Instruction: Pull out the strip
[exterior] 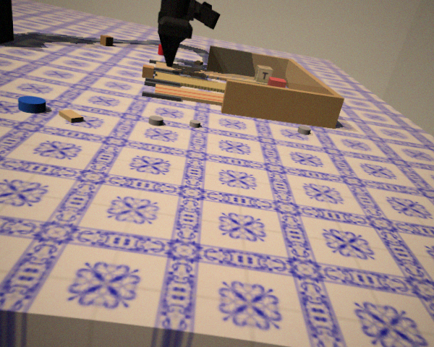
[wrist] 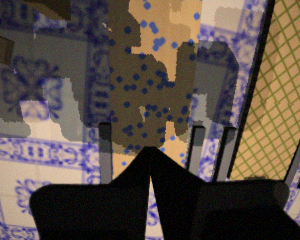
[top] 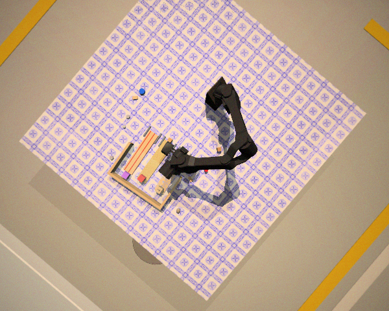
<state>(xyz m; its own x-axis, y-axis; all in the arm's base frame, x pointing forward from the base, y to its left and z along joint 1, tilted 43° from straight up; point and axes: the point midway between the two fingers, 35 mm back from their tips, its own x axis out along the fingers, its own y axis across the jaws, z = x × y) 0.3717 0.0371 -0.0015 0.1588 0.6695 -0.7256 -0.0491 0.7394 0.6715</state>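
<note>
The labelled cube point(top: 159, 189) point(exterior: 264, 74), pale with a dark T, sits upright inside the wooden enclosure, on the far end of the blue-dotted strip point(top: 164, 182) point(wrist: 185, 35). My gripper point(exterior: 169, 65) point(wrist: 149, 152) is shut and empty, pointing down at the strip's outer end between two short dark rails. Whether the tips touch the strip I cannot tell. Beside it lie a green-hatched strip point(top: 152, 165) point(wrist: 285, 90) bearing a red block point(top: 141, 177) point(exterior: 277, 82), and a red-lined strip point(top: 139, 153) point(exterior: 189, 93) bearing a purple block point(top: 126, 175). In the top view my arm hides the fingertips.
The enclosure's wooden walls point(top: 136, 190) point(exterior: 281, 100) surround the blocks on three sides. An orange block point(top: 169, 139) point(exterior: 147, 71) is near the hatched strip's outer end. A blue disc point(top: 141, 91) point(exterior: 32, 104), a tan block point(top: 135, 98) point(exterior: 70, 116) and a brown block point(top: 218, 149) point(exterior: 105, 40) lie farther off.
</note>
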